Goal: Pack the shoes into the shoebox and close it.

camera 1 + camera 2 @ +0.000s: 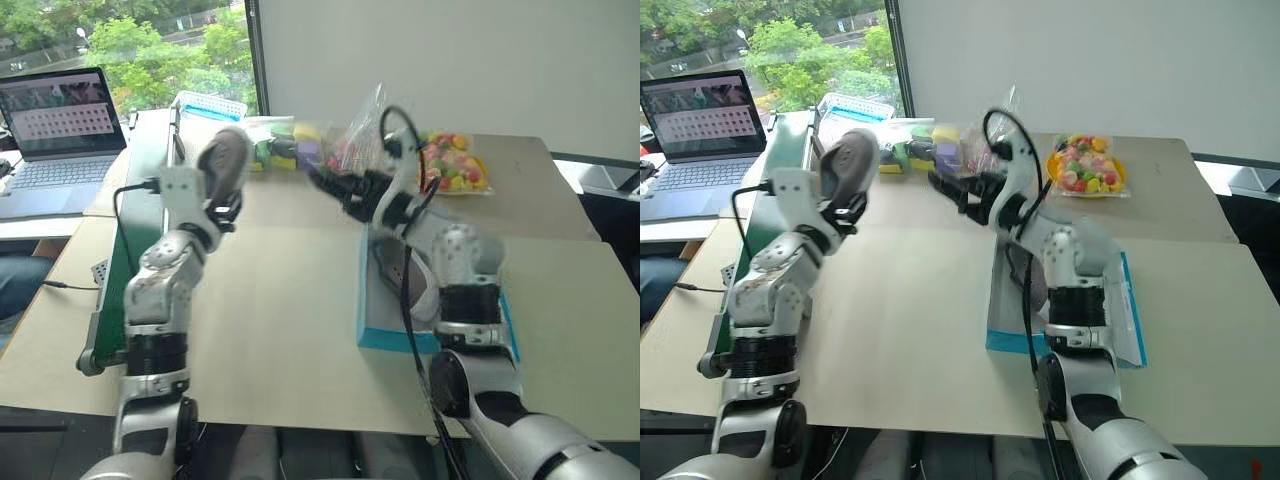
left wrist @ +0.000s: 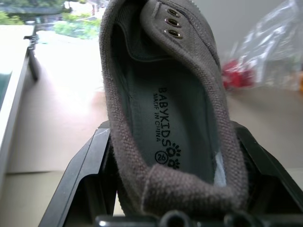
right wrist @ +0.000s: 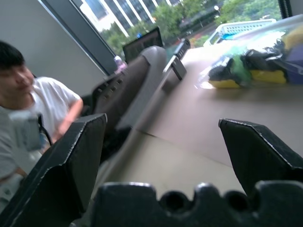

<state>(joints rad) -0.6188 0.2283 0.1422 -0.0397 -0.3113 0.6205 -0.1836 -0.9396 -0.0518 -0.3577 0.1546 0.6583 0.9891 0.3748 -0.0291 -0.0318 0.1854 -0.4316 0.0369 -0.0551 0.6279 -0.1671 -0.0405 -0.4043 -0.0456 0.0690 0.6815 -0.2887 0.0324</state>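
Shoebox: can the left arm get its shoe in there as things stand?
Probably not cleanly. The left gripper grips a grey shoe above bare table, well left of the shoebox. The right arm stretches over the box, covering most of its opening.

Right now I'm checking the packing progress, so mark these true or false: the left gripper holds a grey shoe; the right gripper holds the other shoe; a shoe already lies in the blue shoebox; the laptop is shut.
1. The left gripper holds a grey shoe: true.
2. The right gripper holds the other shoe: false, it is open with nothing between its fingers.
3. A shoe already lies in the blue shoebox: true.
4. The laptop is shut: false, it stands open with its screen lit.
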